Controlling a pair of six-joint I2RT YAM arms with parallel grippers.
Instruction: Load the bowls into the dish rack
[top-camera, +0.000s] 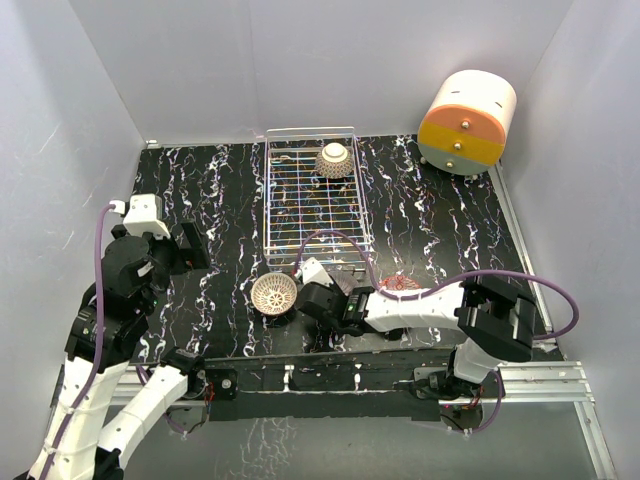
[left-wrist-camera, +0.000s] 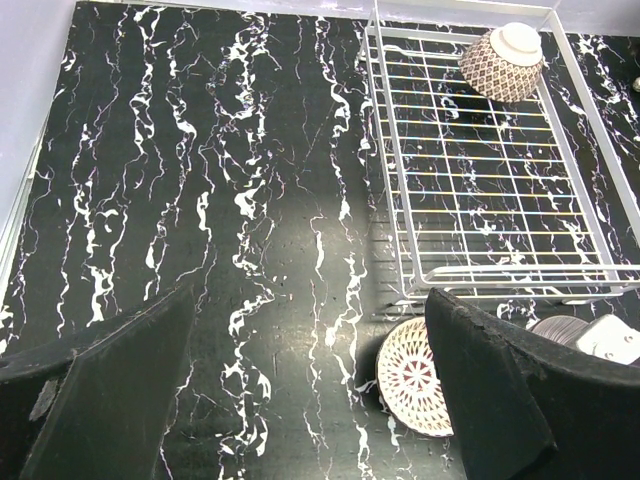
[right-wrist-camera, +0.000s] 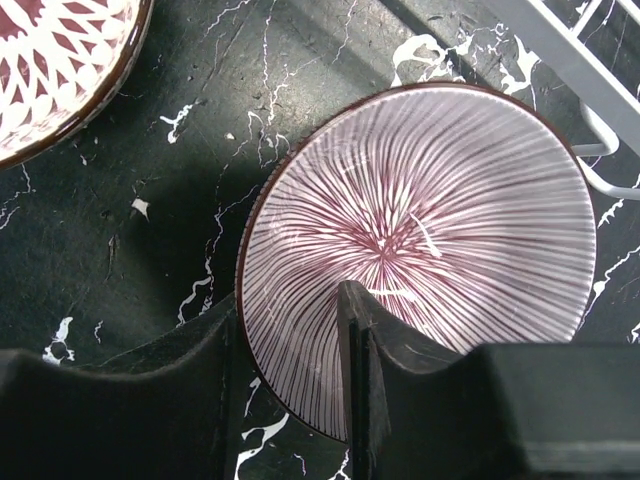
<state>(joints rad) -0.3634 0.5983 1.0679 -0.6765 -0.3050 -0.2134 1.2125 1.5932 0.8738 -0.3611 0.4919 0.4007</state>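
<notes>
The silver wire dish rack (top-camera: 312, 215) lies mid-table, with one bowl (top-camera: 334, 158) upside down in its far right corner; this bowl also shows in the left wrist view (left-wrist-camera: 503, 62). A white-lattice bowl (top-camera: 274, 294) sits on the table just in front of the rack. A red bowl (top-camera: 401, 284) shows behind the right arm. My right gripper (right-wrist-camera: 288, 300) straddles the near rim of a purple-striped bowl (right-wrist-camera: 430, 220), one finger outside and one inside, closing on it beside the rack's corner (right-wrist-camera: 590, 90). My left gripper (top-camera: 188, 248) is open and empty at the left.
A cream-and-orange cylindrical drawer unit (top-camera: 467, 122) stands at the back right. Grey walls close in the black marbled table on three sides. The lattice bowl (right-wrist-camera: 50, 70) lies close to the left of the right gripper.
</notes>
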